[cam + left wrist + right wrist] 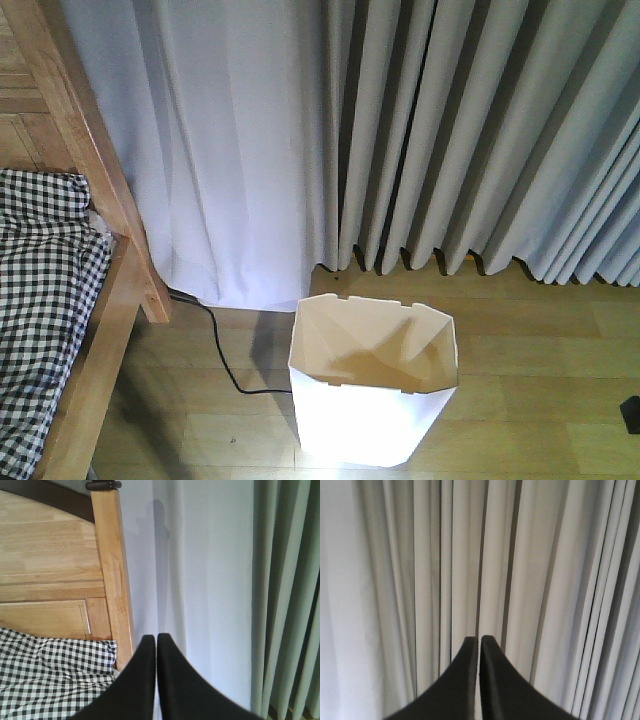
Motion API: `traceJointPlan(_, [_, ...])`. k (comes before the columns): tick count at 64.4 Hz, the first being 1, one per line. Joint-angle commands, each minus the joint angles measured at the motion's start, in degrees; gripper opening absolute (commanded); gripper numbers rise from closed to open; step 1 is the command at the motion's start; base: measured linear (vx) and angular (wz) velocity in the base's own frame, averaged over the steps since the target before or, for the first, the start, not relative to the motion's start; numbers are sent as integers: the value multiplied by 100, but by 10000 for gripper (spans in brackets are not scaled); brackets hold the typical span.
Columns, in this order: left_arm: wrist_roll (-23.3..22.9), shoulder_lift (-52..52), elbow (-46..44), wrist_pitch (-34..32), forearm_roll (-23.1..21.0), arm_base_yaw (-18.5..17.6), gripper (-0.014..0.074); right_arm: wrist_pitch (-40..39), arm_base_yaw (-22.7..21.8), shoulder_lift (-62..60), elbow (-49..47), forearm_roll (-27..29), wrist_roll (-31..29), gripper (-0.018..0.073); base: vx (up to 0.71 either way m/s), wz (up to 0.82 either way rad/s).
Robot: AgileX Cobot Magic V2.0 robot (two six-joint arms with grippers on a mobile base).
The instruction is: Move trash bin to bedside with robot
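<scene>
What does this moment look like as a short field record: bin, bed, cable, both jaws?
trash bin: white trash bin upright on the wooden floor, open top, nothing visible inside
bed: wooden-framed bed with checked bedding at the left of the front view
bin to bed: apart, bare floor between them
cable: black cable runs along the floor from the curtain towards the bin
left gripper: jaws closed, empty, facing the bedpost
right gripper: jaws closed, empty, facing the curtain

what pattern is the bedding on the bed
Black-and-white check; the bedding shows best in the left wrist view.
</scene>
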Motion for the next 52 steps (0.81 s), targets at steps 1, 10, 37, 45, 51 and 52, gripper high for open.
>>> traceJointPlan(1, [-25, -26, -119, -419, -26, 0, -6, -403, -32, -88, 118, -42, 9, -9, 0, 0])
traceJointPlan(10, [-25, -26, -119, -419, -26, 0, -6, -403, -32, -88, 118, -42, 9, -9, 0, 0])
traceJointPlan(37, [-25, -26, -119, -419, -26, 0, -6, -397, -32, -88, 118, -42, 9, -9, 0, 0])
traceJointPlan(45, [-25, -26, -119, -419, -26, 0, -6, -397, -32, -88, 118, -42, 9, -9, 0, 0])
traceJointPlan(51, [-25, -26, -119, -419, -26, 0, -6, -397, -32, -88, 118, -42, 9, -9, 0, 0])
traceJointPlan(52, [-25, -26, -119, -419, -26, 0, -6, -397, -32, -88, 118, -42, 9, -9, 0, 0])
